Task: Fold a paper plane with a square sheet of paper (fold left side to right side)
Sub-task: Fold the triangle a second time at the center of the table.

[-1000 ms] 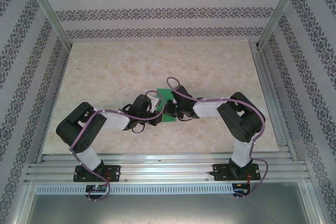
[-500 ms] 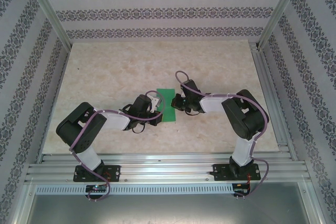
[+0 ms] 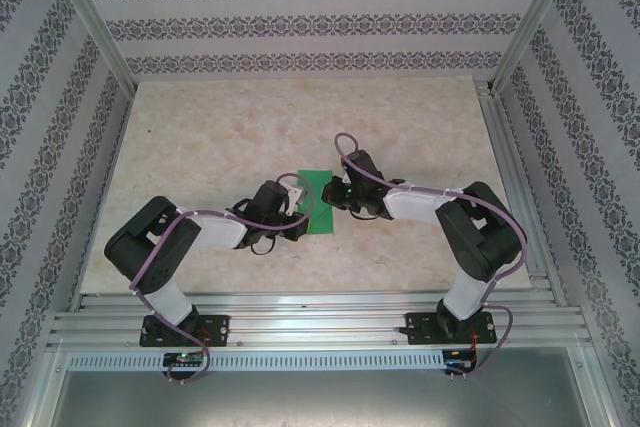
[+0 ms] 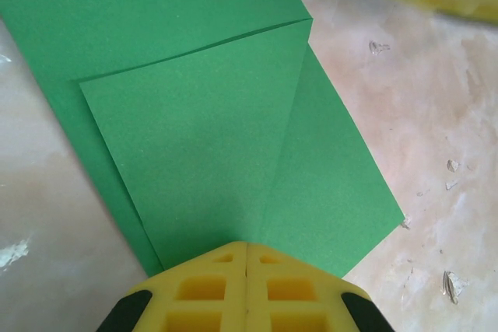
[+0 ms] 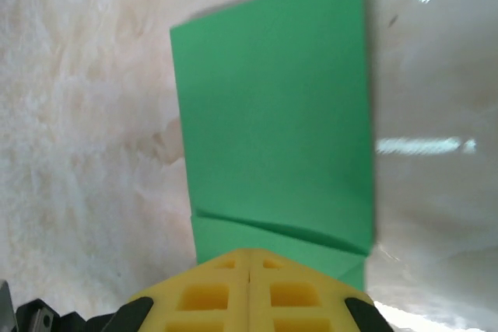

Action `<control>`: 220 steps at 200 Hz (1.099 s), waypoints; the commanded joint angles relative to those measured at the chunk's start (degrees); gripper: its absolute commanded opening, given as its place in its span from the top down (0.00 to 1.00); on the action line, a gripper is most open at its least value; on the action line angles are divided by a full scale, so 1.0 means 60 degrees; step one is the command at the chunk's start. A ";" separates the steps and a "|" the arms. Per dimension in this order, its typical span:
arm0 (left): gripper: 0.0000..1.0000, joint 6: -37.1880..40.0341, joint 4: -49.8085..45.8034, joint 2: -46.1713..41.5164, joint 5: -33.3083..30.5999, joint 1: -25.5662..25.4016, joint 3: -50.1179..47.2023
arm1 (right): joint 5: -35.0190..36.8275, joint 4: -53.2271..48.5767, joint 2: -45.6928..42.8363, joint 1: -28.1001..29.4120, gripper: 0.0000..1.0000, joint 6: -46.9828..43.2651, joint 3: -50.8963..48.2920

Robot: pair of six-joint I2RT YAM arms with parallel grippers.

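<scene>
Green sheet of paper, corner folded; left gripper and right gripper, fingers pressed together, at its edges. A sideways slip could skew the crease.

The shut right end effector overlaps the green paper.

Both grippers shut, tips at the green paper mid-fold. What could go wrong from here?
1. The left gripper sits with jaws shut at the tip of the folded flap; a sideways drag could skew the crease or lift it.
2. The square sheet of paper lies loose on the smooth table, so a push may slide it rather than crease it.
3. The right gripper is close by over the same narrow sheet; the arms could collide.
</scene>
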 commanded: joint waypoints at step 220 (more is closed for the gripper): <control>1.00 -0.0690 -0.0589 -0.0505 0.1943 0.0316 0.0552 | 0.0074 -0.0640 0.1572 0.0409 0.98 0.0626 0.0076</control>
